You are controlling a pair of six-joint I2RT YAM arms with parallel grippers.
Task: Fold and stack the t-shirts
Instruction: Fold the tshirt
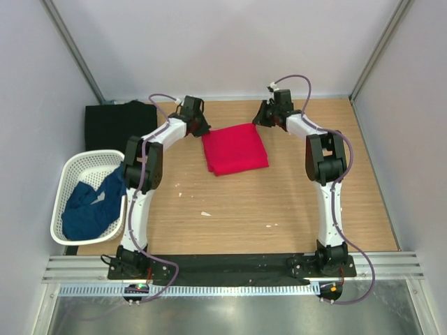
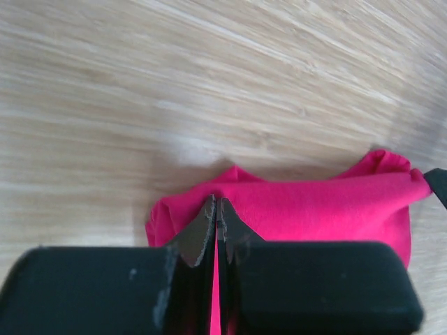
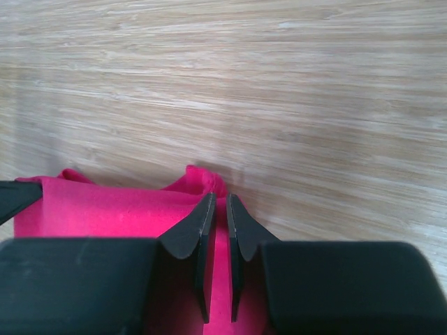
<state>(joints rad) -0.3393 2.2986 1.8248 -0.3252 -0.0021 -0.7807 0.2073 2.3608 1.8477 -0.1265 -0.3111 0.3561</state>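
Note:
A bright red t-shirt, folded into a rough square, lies on the wooden table near the back middle. My left gripper sits at its far left corner. In the left wrist view the jaws are pressed together with red cloth pinched between them. At the far right corner is my right gripper. Its jaws stand a narrow slit apart with red cloth filling the slit. A black t-shirt lies flat at the back left. A dark blue t-shirt is crumpled inside the basket.
A white mesh basket stands at the left edge beside the left arm. Grey walls close in the table on the left, back and right. Small white scraps lie on the bare wood in front of the red shirt.

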